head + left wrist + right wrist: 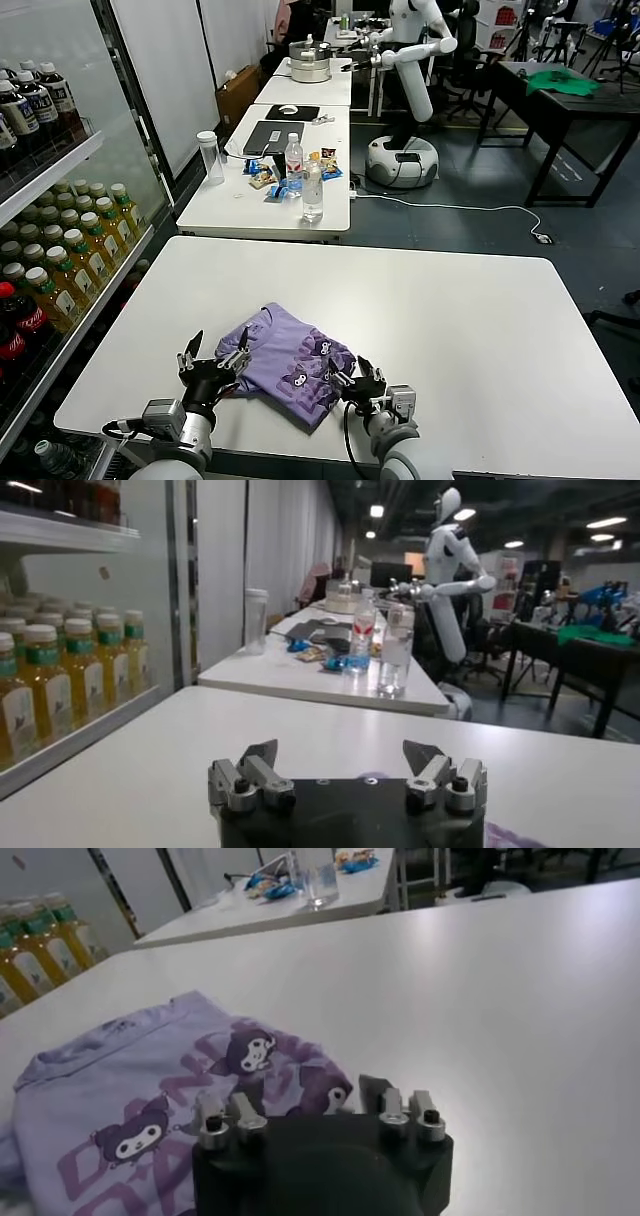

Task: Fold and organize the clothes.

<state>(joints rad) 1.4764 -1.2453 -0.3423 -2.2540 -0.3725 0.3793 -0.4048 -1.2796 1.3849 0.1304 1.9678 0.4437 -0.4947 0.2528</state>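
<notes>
From the head view, the lavender T-shirt (285,366) lies folded into a compact bundle on the white table (450,330), close to the near edge and somewhat toward the left corner. Its long axis runs diagonally, from the far left of the bundle down to a near point toward the right, and the side with dark cartoon prints faces up along that nearer right part. The left gripper (213,365) sits at the bundle's left end, just beside the fabric, its fingers spread apart and holding nothing. The right gripper (362,381) is at the bundle's near right edge, fingers parted; whether a fingertip touches the cloth is hard to say from here. On the next table beyond stand a water bottle (293,163), a clear glass (313,190) that looks empty, and a tall clear tumbler (210,157). A shelf (60,170) along the left side carries bottled drinks.

In the left wrist view, the left gripper (346,763) stands wide open over bare tabletop (150,770), with only a sliver of lavender cloth (520,837) showing beside its body.

In the right wrist view, the right gripper (316,1113) has its fingers apart with nothing between them, resting at the edge of the T-shirt (130,1098), whose printed faces and lettering lie uppermost.
</notes>
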